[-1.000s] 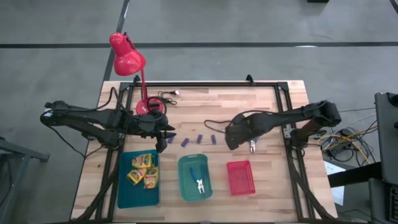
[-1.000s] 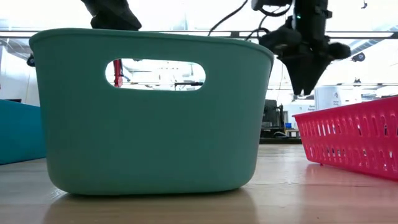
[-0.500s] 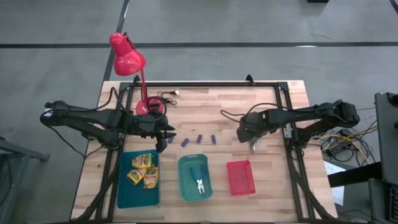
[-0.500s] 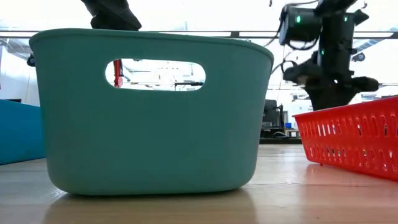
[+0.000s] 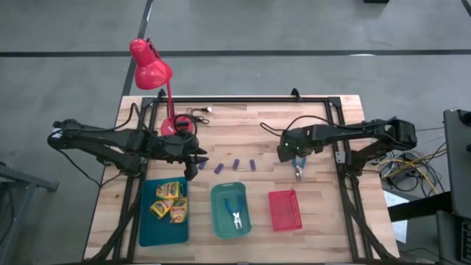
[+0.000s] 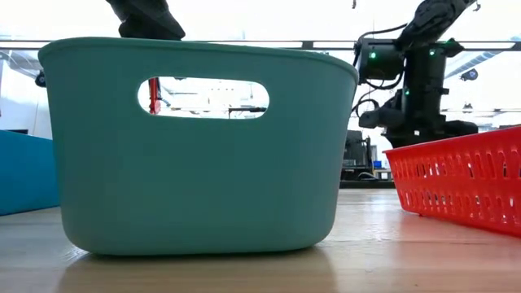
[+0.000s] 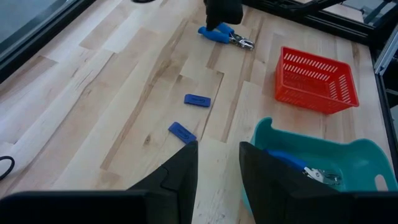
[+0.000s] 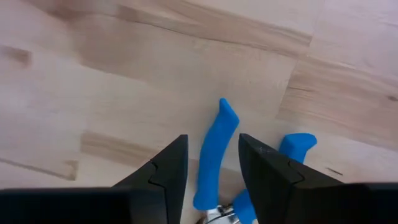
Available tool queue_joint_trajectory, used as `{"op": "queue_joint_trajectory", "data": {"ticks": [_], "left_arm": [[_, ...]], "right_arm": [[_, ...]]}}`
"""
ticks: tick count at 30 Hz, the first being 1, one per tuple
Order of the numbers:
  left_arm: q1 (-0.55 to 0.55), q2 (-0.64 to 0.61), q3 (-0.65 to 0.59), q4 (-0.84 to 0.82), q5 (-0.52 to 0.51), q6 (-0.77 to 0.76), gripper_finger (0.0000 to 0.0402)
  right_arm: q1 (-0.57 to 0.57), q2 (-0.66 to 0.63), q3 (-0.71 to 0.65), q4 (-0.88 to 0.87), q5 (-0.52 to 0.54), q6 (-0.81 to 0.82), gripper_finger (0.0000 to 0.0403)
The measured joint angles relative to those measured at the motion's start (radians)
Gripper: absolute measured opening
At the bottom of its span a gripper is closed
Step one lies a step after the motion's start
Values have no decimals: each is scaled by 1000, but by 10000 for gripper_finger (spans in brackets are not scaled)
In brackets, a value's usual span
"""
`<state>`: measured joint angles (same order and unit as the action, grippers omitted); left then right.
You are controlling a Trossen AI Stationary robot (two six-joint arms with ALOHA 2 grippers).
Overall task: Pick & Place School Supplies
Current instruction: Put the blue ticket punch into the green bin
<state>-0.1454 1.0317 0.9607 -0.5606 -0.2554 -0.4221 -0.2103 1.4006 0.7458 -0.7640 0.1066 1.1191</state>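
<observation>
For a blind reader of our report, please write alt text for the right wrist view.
The right gripper, fingers open, hangs over a blue-handled tool that lies on the wooden table. One blue handle shows between the dark fingers, the other beside them.

light: even, bright from overhead | shadows: soft, short on the table | low view: windows behind blown out white, teal tray up close and soft | right wrist view: wood grain blurred beyond the hand
</observation>
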Motion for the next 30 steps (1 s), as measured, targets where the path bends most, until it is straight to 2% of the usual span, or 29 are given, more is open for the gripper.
{"op": "queue_joint_trajectory", "data": {"ticks": [9,14,22,30], "left_arm": [[0,0,0,0,0,0,122],[0,0,0,0,0,0,122],[0,0,0,0,0,0,122],[0,0,0,0,0,0,122]], "right_arm": [[0,93,0,19,-9,38,174],[0,137,0,42,-14,27,170],[1,182,5,51,-10,26,131],[1,177,4,62,-8,31,61]]}}
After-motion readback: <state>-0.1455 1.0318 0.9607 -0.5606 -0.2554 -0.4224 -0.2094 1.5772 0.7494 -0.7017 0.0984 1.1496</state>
